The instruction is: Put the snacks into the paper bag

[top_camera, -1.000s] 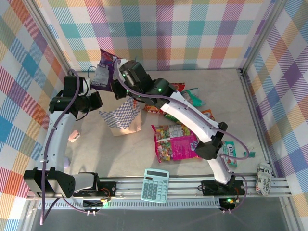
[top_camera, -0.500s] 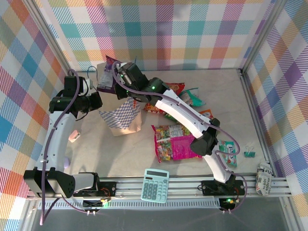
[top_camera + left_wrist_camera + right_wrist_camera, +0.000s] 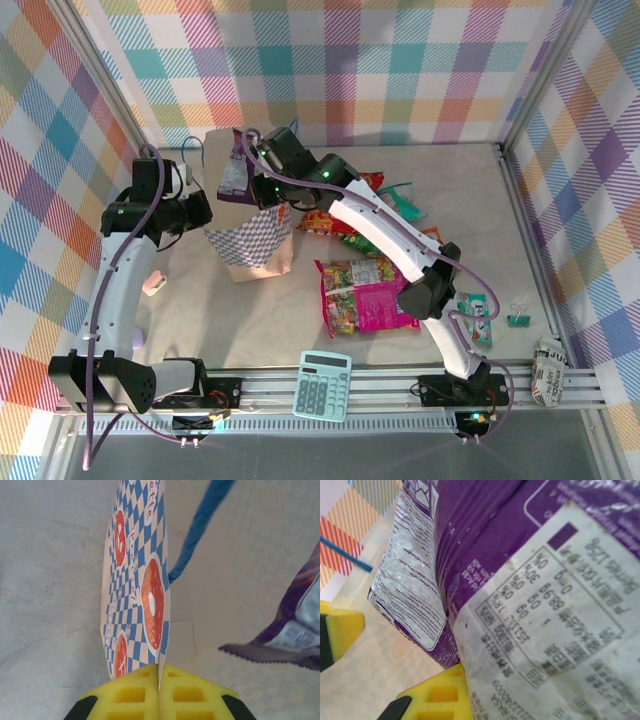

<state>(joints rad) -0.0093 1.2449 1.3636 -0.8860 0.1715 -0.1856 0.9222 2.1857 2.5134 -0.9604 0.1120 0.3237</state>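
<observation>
The right gripper (image 3: pixel 253 180) grips a purple snack packet (image 3: pixel 234 170) close to the far side of the open paper bag (image 3: pixel 262 250). The left gripper (image 3: pixel 203 218) pinches the bag's left rim. A big magenta packet (image 3: pixel 368 298) lies right of the bag, and a pale teal calculator (image 3: pixel 322 385) lies near the front rail.

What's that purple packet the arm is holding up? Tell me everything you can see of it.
The purple snack packet is glossy, crinkled plastic with a serrated sealed edge and a silvery back panel printed with a nutrition table. The right gripper holds it, yellow pads shut on it, over the open mouth of the paper bag, near the blue cord handle. Whether it touches the bag is unclear.
</observation>
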